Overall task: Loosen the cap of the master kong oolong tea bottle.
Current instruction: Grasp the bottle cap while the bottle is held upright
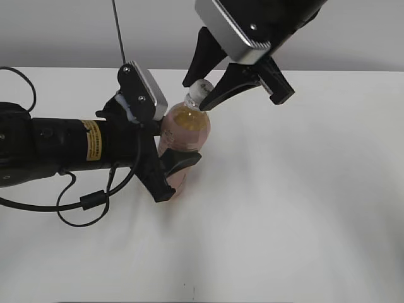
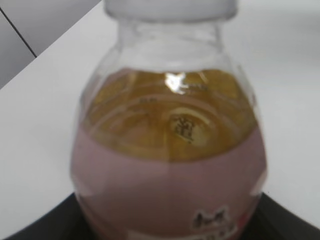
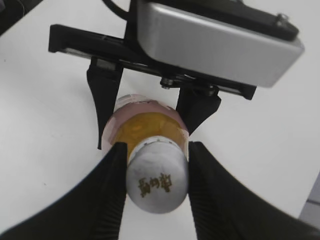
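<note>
On the table (image 1: 303, 208), bottle (image 1: 183, 136) clamped upright in left gripper (image 1: 165, 165) jaws; right gripper (image 3: 155, 175) jaws closed against cap (image 3: 157, 182); twisting apparently pending; cap seemingly seated.

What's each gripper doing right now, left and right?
Left gripper: closed on the bottle, around its labelled body.
Right gripper: fingers on both sides of the cap, closed on it.

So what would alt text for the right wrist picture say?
Seen from above, a white cap on a tea bottle sits between the right tool's two black fingers. Beyond, the left tool clamps the bottle's pink-labelled body on a white table.
</note>
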Robot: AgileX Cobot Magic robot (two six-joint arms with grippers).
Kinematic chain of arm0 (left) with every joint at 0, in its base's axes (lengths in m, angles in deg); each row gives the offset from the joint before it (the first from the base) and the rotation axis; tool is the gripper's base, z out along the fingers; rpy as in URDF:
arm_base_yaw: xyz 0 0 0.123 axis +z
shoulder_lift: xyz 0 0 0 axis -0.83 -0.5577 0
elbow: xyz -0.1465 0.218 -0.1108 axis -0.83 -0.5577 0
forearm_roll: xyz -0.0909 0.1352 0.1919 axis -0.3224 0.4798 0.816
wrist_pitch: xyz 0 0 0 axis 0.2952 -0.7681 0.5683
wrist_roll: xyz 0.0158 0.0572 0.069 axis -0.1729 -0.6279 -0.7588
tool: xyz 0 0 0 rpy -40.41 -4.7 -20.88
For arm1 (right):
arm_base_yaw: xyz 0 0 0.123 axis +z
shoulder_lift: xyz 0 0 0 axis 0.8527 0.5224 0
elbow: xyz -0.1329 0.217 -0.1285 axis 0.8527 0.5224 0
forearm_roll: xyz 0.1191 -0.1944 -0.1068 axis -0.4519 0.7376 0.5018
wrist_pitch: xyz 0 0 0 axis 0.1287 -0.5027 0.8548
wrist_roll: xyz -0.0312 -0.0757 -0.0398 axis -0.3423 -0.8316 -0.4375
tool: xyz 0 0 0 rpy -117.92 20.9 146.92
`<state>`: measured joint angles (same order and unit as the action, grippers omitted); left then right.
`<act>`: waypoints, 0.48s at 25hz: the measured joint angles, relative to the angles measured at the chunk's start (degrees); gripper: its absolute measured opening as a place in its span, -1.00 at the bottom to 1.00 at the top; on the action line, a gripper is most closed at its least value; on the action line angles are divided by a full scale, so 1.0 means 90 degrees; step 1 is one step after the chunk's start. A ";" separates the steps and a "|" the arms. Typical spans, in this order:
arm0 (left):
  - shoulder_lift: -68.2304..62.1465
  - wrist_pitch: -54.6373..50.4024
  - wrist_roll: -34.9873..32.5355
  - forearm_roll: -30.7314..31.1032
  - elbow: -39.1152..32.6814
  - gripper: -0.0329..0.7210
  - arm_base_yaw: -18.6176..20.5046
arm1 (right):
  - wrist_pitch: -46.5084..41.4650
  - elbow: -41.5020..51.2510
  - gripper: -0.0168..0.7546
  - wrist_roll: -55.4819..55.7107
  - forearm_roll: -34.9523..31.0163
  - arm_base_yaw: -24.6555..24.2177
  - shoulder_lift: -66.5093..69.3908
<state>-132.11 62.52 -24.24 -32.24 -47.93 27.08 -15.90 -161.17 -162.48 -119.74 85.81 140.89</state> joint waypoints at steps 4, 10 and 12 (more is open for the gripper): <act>0.0000 -0.0006 0.0033 -0.0035 0.0000 0.17 0.0011 | 0.0049 0.0000 -0.22 -0.1281 0.0000 0.0000 0.0000; 0.0000 -0.0006 0.0047 -0.0110 0.0000 0.17 0.0011 | 0.0121 0.0000 -0.23 -0.1880 0.0000 0.0000 0.0000; 0.0000 -0.0006 0.0047 -0.0180 0.0000 0.17 0.0011 | 0.0164 0.0000 -0.23 -0.1918 0.0023 0.0000 -0.0022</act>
<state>-132.11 62.46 -23.82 -33.86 -47.93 27.18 -14.43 -161.17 -179.74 -119.54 85.81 140.69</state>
